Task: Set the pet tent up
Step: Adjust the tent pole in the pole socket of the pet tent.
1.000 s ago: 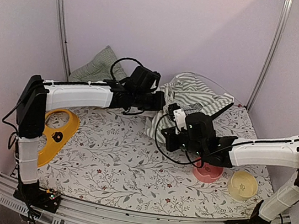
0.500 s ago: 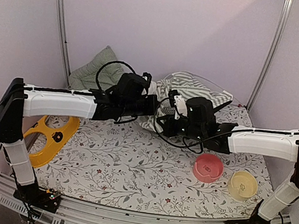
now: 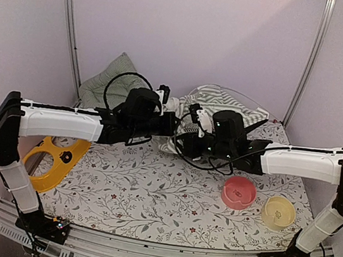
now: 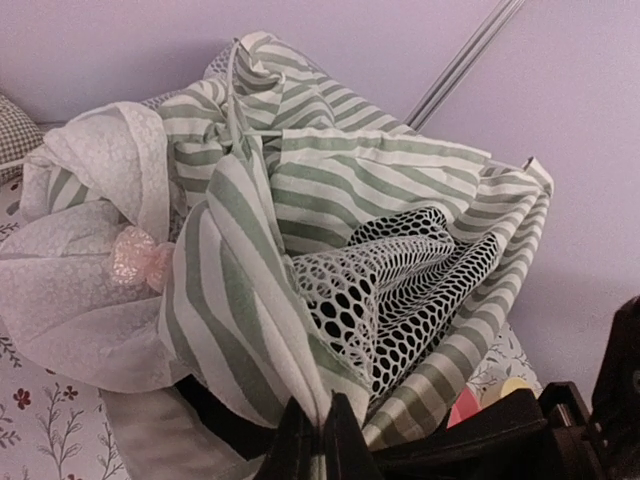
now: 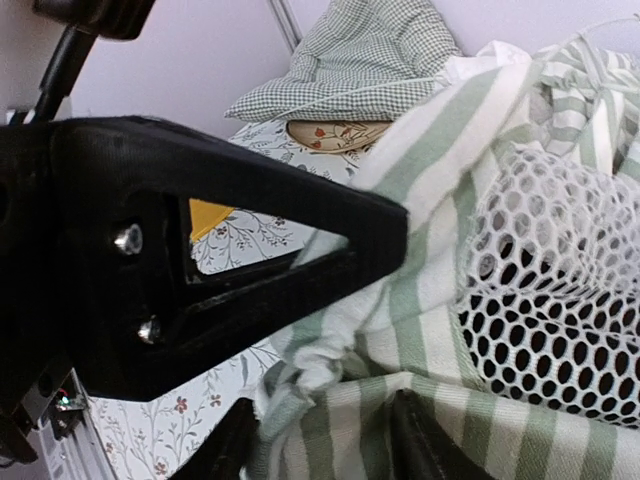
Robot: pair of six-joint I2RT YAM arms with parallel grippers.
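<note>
The pet tent (image 3: 226, 105) lies crumpled at the back of the table, green-and-white stripes with white mesh (image 4: 400, 290). A thin pole (image 3: 255, 102) arcs over it. My left gripper (image 4: 322, 422) is shut on a fold of the striped fabric at the tent's near left edge (image 3: 171, 123). My right gripper (image 5: 325, 440) is right beside it (image 3: 186, 138), open, with bunched striped cloth lying between its spread fingers (image 5: 415, 440). In the right wrist view the left gripper's black finger (image 5: 230, 250) crosses just above that cloth.
A green checked cushion (image 3: 110, 76) leans in the back left corner. A yellow feeder (image 3: 52, 160) lies at the left edge. A pink bowl (image 3: 239, 192) and a cream bowl (image 3: 278, 212) stand at the near right. Metal frame posts (image 3: 71, 25) rise behind.
The right gripper has moved back and left to the tent's near edge and its jaws have parted. The left gripper has drawn leftward, still shut on the striped fabric.
</note>
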